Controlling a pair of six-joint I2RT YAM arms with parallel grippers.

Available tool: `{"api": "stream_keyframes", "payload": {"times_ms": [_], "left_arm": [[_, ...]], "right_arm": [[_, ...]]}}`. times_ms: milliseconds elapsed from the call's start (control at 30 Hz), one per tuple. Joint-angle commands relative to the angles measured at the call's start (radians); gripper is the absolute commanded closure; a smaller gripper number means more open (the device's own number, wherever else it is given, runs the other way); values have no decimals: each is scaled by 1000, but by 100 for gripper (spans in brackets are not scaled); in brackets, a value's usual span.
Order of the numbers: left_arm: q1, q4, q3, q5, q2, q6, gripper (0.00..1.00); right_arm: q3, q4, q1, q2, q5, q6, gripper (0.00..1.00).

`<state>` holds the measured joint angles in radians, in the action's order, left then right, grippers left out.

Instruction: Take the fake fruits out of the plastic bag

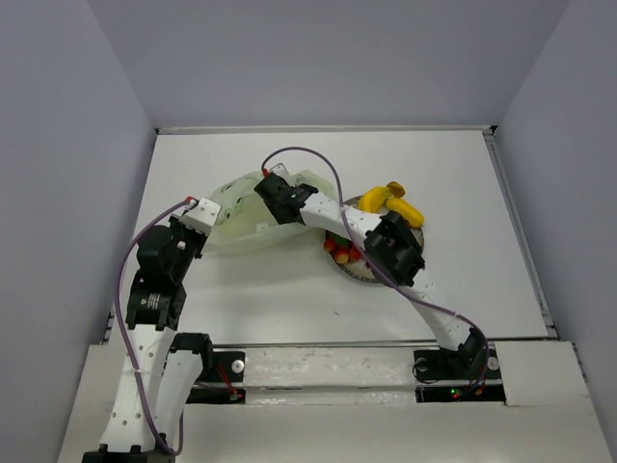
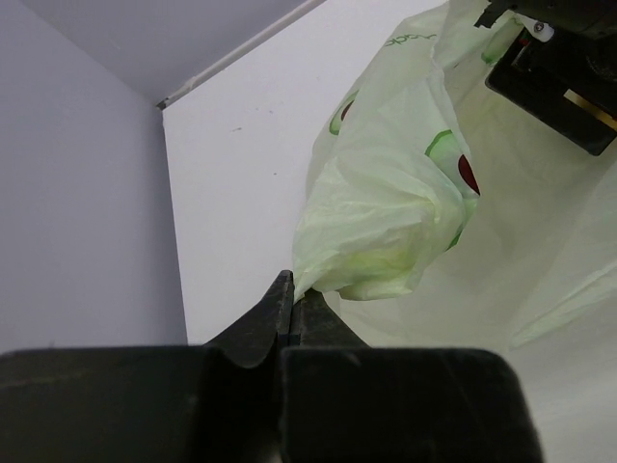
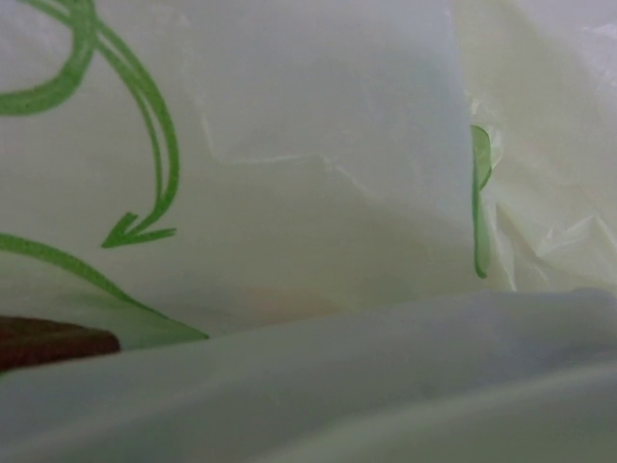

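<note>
The pale yellow-green plastic bag [image 1: 241, 214] lies at the table's middle left. My left gripper [image 1: 216, 222] is shut on a bunched corner of it; in the left wrist view the pinch [image 2: 292, 297] grips the bag [image 2: 395, 193]. My right gripper [image 1: 270, 188] reaches into the bag from the right and its fingers are hidden; the right wrist view shows only bag film [image 3: 308, 193] with a faint orange shade [image 3: 280, 304] behind it. Yellow fruit pieces [image 1: 390, 201] and small red fruits [image 1: 339, 251] lie on the speckled grey plate [image 1: 359, 274].
The right arm [image 1: 395, 246] crosses over the plate. Its wrist body [image 2: 559, 68] shows at the upper right of the left wrist view. White walls close in the table on the left, back and right.
</note>
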<state>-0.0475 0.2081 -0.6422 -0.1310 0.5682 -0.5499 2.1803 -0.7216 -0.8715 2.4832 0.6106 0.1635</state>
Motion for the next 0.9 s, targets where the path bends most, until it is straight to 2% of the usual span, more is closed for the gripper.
{"api": "stream_keyframes", "payload": {"times_ms": [0, 67, 133, 167, 267, 400, 500, 667, 867], "left_arm": [[6, -35, -43, -25, -5, 22, 100], [6, -42, -43, -27, 1, 22, 100], [6, -45, -45, -28, 4, 21, 100], [6, -47, -45, -28, 5, 19, 100], [6, -53, -43, -27, 6, 15, 100], [6, -62, -39, -28, 6, 16, 100], [5, -62, -30, -39, 9, 18, 100], [5, -79, -16, -33, 35, 48, 100], [5, -108, -16, 1, 65, 114, 100]], "right_arm": [[-43, -105, 3, -29, -126, 53, 29], [-57, -105, 3, -62, -184, 70, 43], [-41, -108, 3, -78, -222, 71, 47], [-7, -117, 3, -87, -256, 73, 53], [45, -125, 3, -108, -293, 77, 62], [73, -101, 3, -151, -347, 76, 70], [55, -3, -6, -228, -426, 51, 71], [-121, 322, -6, -403, -665, 38, 72], [-200, 523, -6, -500, -889, 33, 72]]}}
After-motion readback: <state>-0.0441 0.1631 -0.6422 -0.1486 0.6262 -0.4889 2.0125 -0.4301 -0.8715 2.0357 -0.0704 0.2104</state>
